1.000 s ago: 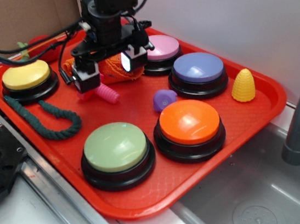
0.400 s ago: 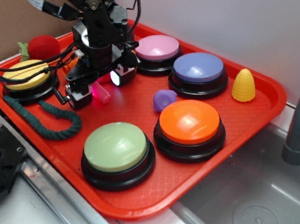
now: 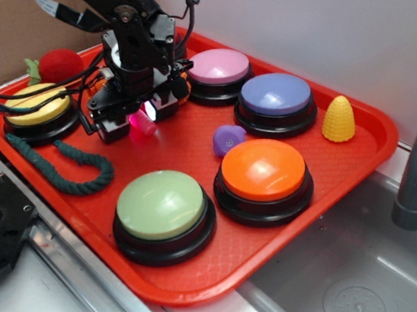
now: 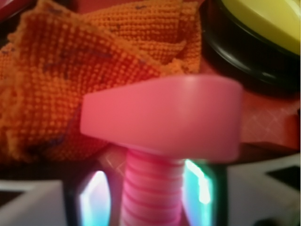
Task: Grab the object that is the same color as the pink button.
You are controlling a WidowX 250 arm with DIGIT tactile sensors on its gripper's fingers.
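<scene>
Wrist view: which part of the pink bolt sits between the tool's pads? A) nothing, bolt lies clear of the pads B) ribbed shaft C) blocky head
B: the pink bolt's ribbed shaft runs down between the two lit pads of the tool, with the blocky head sticking out beyond them.

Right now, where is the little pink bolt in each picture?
Exterior: the pink bolt is at the tray's left side, between the gripper fingers, just right of the yellow button.
Wrist: the bolt fills the middle, blocky head on top, ribbed shaft running down between the fingers.
Shared landmark: the yellow button, top right in the wrist view.
</scene>
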